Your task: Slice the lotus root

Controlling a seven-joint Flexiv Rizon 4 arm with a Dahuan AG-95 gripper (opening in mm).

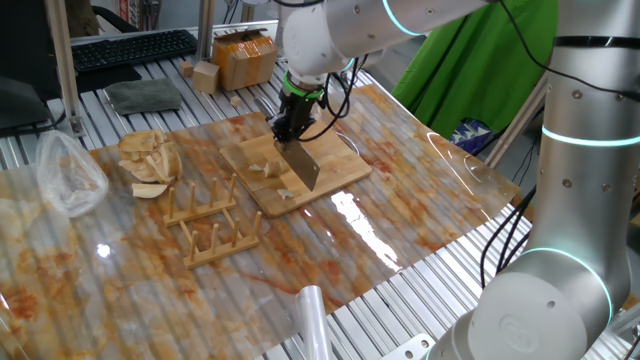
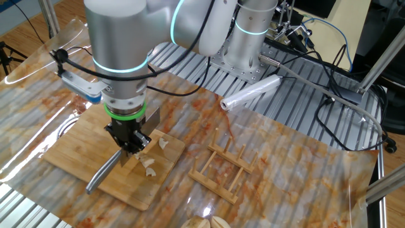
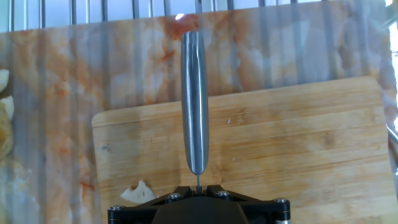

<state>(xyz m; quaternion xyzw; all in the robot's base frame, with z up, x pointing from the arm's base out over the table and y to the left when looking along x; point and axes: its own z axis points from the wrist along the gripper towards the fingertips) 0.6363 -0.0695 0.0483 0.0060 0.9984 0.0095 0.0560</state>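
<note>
My gripper [image 1: 291,120] is shut on a steel knife [image 1: 303,166], whose blade points down over the bamboo board [image 1: 340,160]. Small pale bits of lotus root [image 1: 263,169] lie on the board just left of the blade, with another bit near the board's front edge. In the other fixed view the gripper [image 2: 131,144] stands over the board [image 2: 76,149], the knife [image 2: 105,171] slants down to the left, and lotus root bits [image 2: 149,166] lie to its right. The hand view looks down the knife's spine [image 3: 194,106]; one lotus root bit [image 3: 138,192] shows beside the gripper [image 3: 199,186].
A heap of tan curved slices [image 1: 150,160] and a clear plastic bag [image 1: 66,175] lie left of the board. A wooden rack [image 1: 210,226] stands in front of it. A white roll [image 1: 312,320] lies at the near edge. A cardboard box [image 1: 243,57] and wooden cube [image 1: 207,75] sit at the back.
</note>
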